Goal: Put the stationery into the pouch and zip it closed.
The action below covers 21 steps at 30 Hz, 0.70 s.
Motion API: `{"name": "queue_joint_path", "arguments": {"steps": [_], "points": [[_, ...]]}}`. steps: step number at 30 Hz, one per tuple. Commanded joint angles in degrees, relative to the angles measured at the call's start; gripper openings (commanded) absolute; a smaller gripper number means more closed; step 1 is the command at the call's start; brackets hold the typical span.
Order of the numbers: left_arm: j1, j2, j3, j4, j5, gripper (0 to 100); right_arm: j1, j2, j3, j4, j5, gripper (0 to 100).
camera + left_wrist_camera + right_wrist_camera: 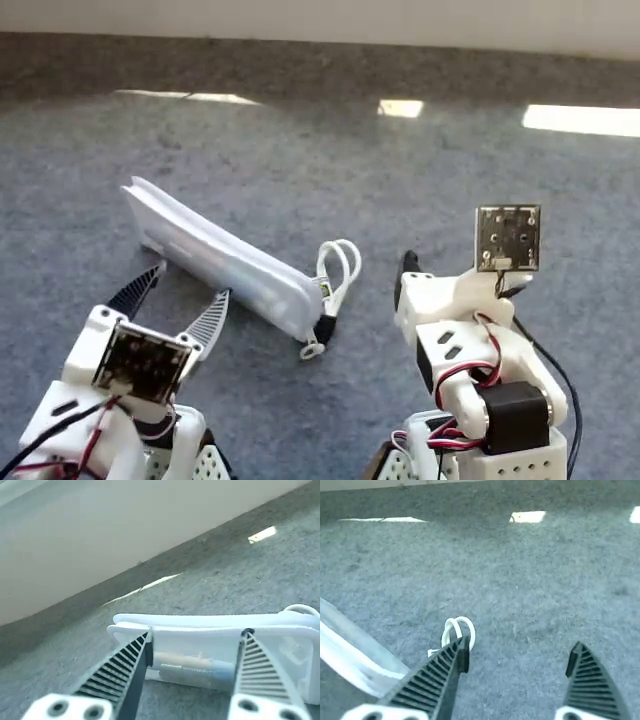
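Grey felt tabletop (pixel 300 150): at 7 o'clock the left end effector (pixel 192 282), fingers spread, faces the long side of the white pouch (pixel 220 262), likely to steady it. The pouch slants from 10 to 4 o'clock, stationery (pixel 195 666) inside. At 4 o'clock the right end effector (pixel 520 645), also released, sits near the cord loop (pixel 340 265), seemingly placed for the zip.

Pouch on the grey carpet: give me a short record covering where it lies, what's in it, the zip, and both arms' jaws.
pouch: white, see-through, standing on its long edge and slantwise on the grey carpet
contents: what look like pens, seen through its side
zip: cannot tell if shut
cord: white loop at the pouch end nearer the right arm
left arm: jaws open, tips close by the pouch's long side
right arm: jaws open, holding nothing, beside the cord
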Motion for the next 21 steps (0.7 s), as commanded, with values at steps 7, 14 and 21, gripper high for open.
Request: {"name": "queue_joint_path", "arguments": {"steps": [7, 14, 21], "points": [[0.3, -0.1, -4.0, 3.2, 5.4, 19, 0.2, 0.0, 1.7, 3.2, -0.3, 23.5], [0.3, -0.1, -4.0, 2.9, 5.0, 0, 7.5, 0.0, 11.1, -6.2, 5.1, 0.9], [0.0, -0.1, -4.0, 2.8, 4.9, 1, 11.4, 0.0, 15.9, -6.9, 5.9, 0.5]]}}
